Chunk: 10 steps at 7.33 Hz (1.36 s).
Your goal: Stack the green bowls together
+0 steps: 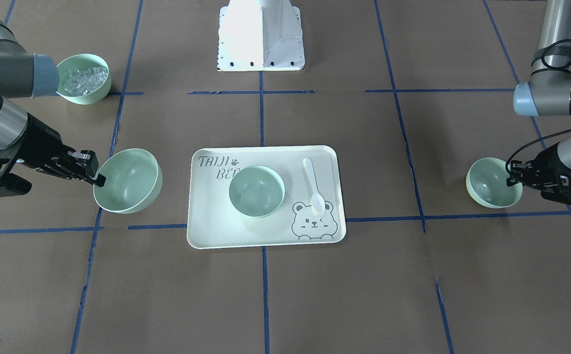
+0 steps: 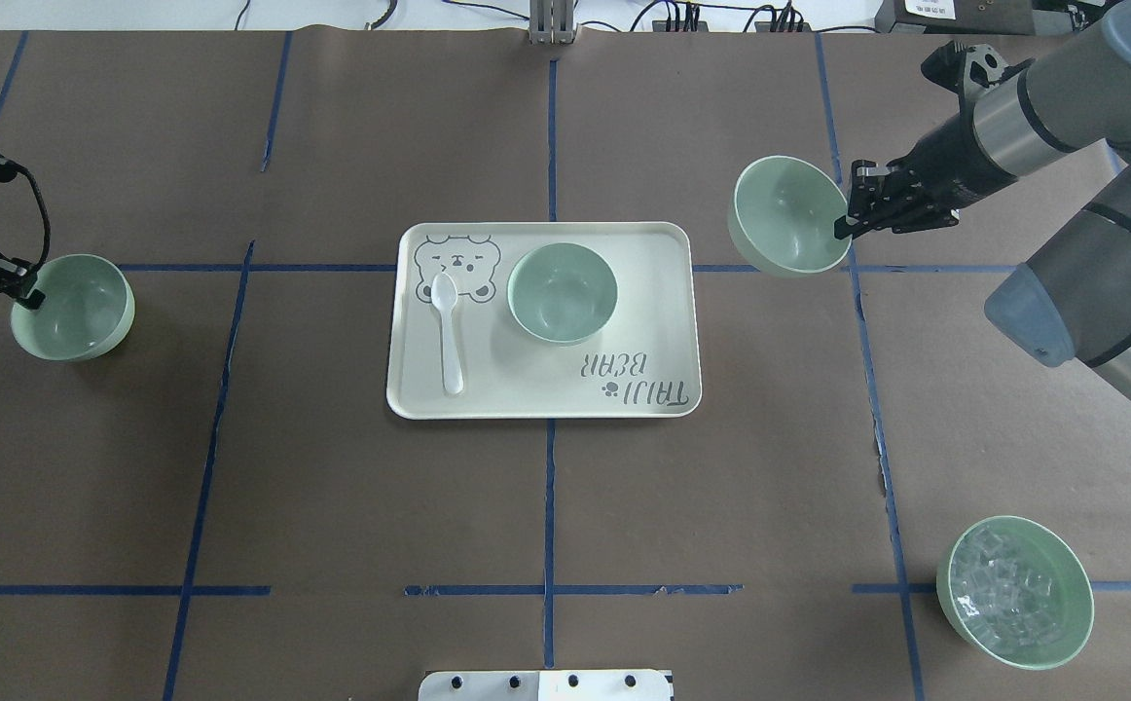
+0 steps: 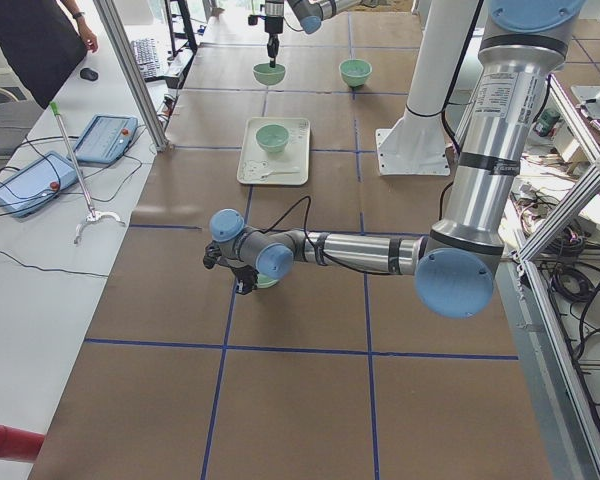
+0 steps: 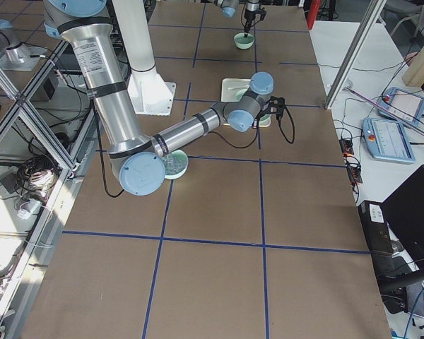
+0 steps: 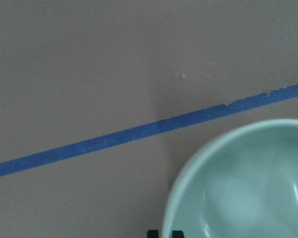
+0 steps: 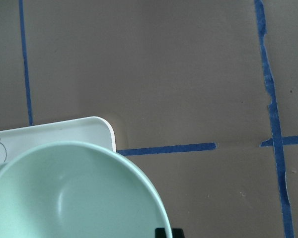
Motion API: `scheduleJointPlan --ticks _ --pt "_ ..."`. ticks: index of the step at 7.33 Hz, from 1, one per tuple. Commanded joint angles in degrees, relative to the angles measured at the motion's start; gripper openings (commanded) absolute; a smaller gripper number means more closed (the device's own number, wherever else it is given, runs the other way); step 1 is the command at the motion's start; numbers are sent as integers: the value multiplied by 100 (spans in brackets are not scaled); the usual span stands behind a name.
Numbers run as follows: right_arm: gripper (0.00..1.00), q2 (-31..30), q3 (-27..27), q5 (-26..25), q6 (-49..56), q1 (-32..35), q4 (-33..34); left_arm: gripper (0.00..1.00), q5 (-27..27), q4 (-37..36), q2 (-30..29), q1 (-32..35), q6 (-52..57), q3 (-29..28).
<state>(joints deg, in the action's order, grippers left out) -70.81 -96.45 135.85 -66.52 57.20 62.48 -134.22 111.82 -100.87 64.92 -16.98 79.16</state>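
While the right tool (image 2: 843, 226) pinches a raised green bowl (image 2: 787, 216) by the rim, nesting it into the tray bowl (image 2: 562, 292) beside it likely comes next; the left tool (image 2: 28, 292) grips another green bowl by the rim.

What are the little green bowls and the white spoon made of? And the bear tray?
Green bowls: most likely plastic, smooth with a soft sheen. They are one even colour, with gentle light patches inside.
White spoon: probably plastic too, plain and slightly glossy.
Bear tray: looks like plastic or melamine, matte cream with a printed bear. I cannot tell which.
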Motion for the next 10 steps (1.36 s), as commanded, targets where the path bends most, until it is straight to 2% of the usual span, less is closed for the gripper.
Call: scheduleJointPlan --ticks 1,3,4,6,7,10 --pt "0 180 -6 -119 -402 -165 1 0 -16 -46 -203 195 -42 151" --pt "0 479 -93 -618 -1026 -673 1 0 -8 -326 -781 179 -1196 441" --pt "0 637 -94 -865 -1325 -954 1 0 -34 -328 -915 162 -1420 494" --pt "0 996 -59 -1498 -1600 -1508 253 0 -34 -328 -952 48 -1816 898" --pt "0 1329 -50 -1622 -1609 -1650 778 0 -34 -328 -952 21 -1896 969" --pt "0 1656 283 -1992 -1609 -1844 1203 0 -25 -319 -925 21 -1897 1022"
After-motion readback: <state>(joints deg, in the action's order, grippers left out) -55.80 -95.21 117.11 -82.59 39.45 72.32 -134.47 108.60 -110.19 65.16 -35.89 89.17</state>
